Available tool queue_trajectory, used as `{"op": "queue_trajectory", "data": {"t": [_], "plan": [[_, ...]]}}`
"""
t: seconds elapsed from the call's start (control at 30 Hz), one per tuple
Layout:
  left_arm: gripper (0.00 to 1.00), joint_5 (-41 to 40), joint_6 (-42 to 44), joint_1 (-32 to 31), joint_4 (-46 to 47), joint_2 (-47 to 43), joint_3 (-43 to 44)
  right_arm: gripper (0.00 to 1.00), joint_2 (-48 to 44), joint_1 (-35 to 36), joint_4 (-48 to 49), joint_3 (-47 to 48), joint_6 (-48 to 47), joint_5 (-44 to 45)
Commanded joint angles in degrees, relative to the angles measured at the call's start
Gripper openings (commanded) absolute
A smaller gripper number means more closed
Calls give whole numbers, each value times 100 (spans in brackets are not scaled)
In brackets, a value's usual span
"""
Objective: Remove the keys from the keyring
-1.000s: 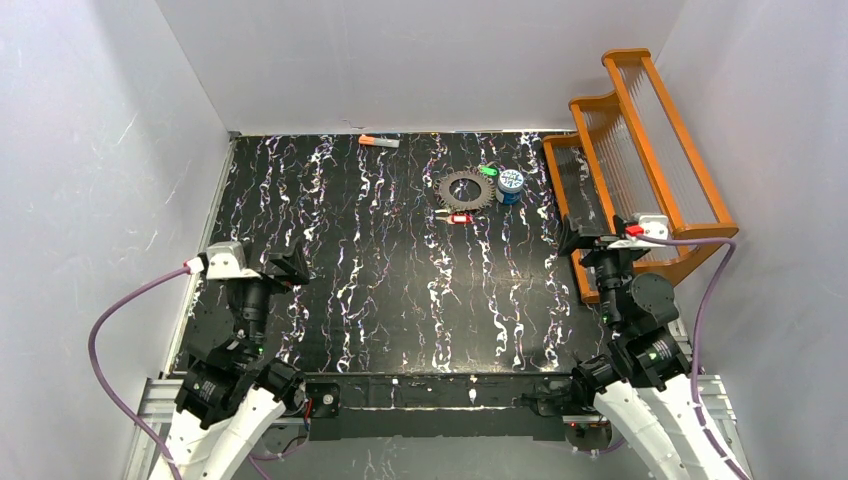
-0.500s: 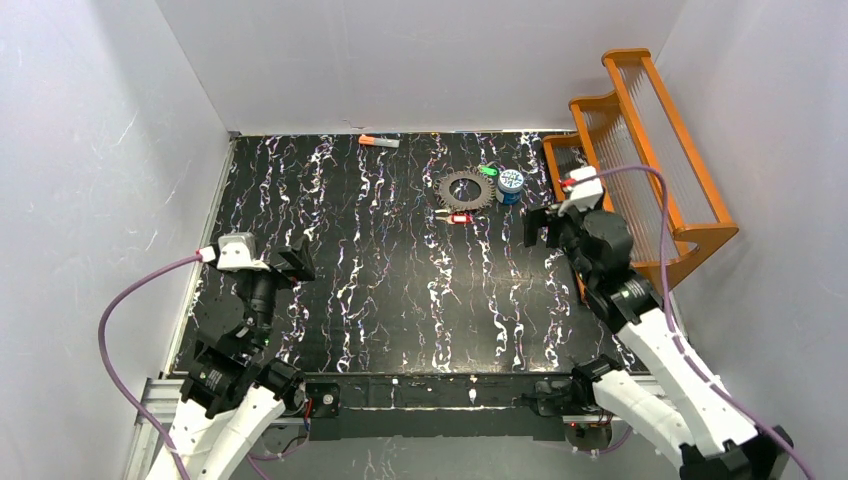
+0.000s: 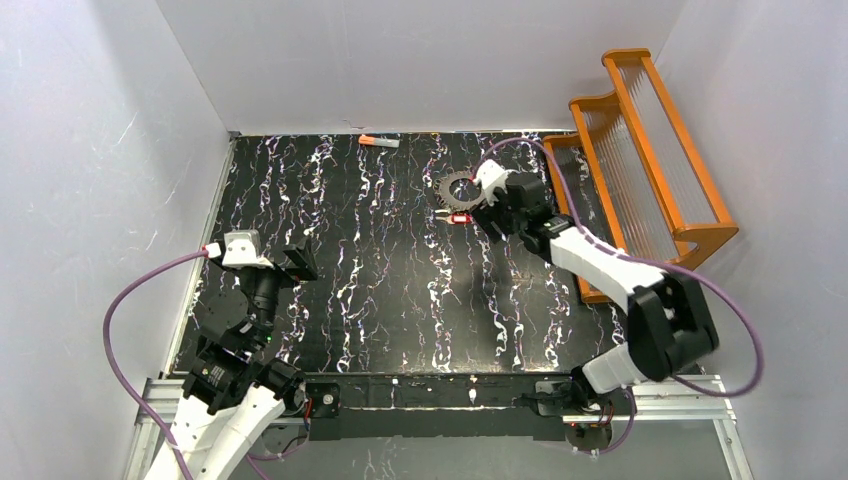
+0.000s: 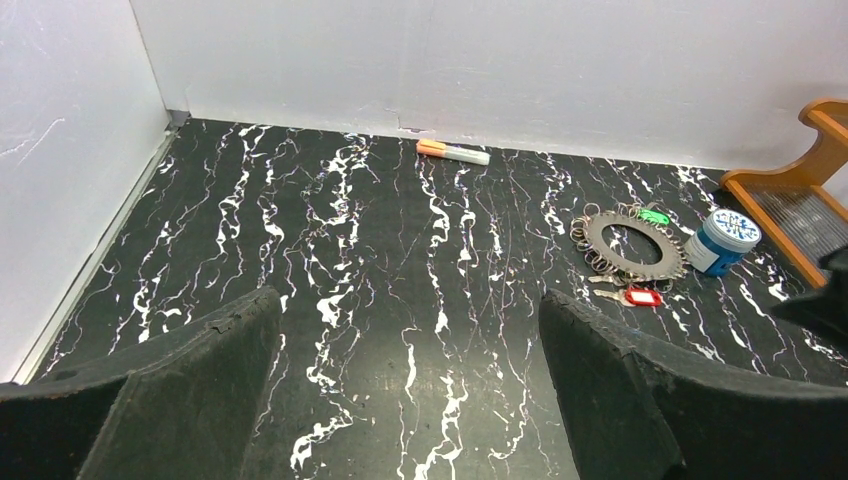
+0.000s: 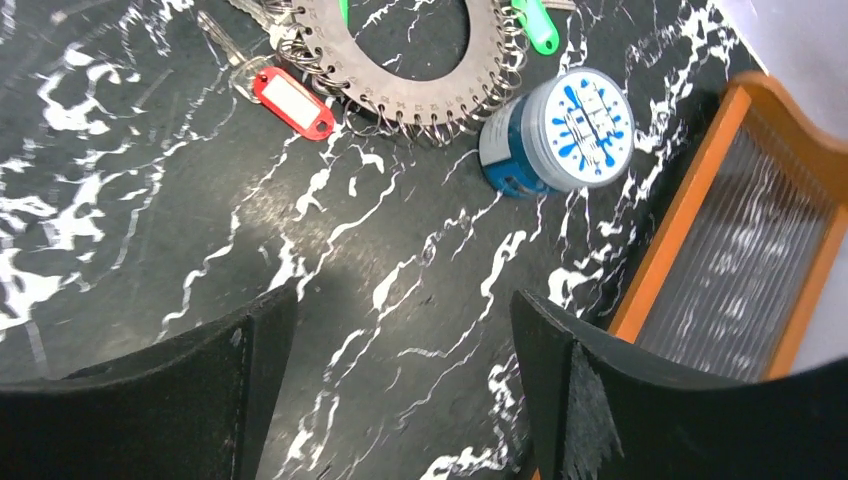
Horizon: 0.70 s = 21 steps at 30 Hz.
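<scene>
Black white-veined tabletop (image 3: 380,250) bears the toothed grey keyring (image 5: 400,95); left hand (image 4: 405,330) and right hand (image 5: 400,310) gape.

The left arm (image 3: 262,295) is folded at the lower left, left fingers (image 4: 180,390) spread wide; the right arm (image 3: 590,255) is stretched toward upper centre, right fingers (image 5: 150,400) parted.

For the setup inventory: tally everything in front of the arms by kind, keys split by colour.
Green keys: 2
Red key: 1
Keyring: 1
Blue-and-white canister: 1
Orange-and-grey marker: 1
Wooden rack: 1
Total: 7
</scene>
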Motion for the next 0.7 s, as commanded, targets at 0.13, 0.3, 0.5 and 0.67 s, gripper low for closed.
{"op": "queue_trajectory", "data": {"t": [0.13, 0.3, 0.5, 0.67], "plan": [[98, 36, 90, 26, 87, -154, -50, 79, 1525, 155, 252, 1153, -2081, 31], [98, 71, 99, 26, 109, -220, -72, 72, 2286, 339, 271, 1599, -2643, 266], [98, 164, 108, 26, 124, -245, -85, 59, 3023, 376, 335, 1960, -3166, 400], [98, 165, 117, 26, 140, -283, -87, 52, 3422, 434, 242, 2361, -3286, 287]]}}
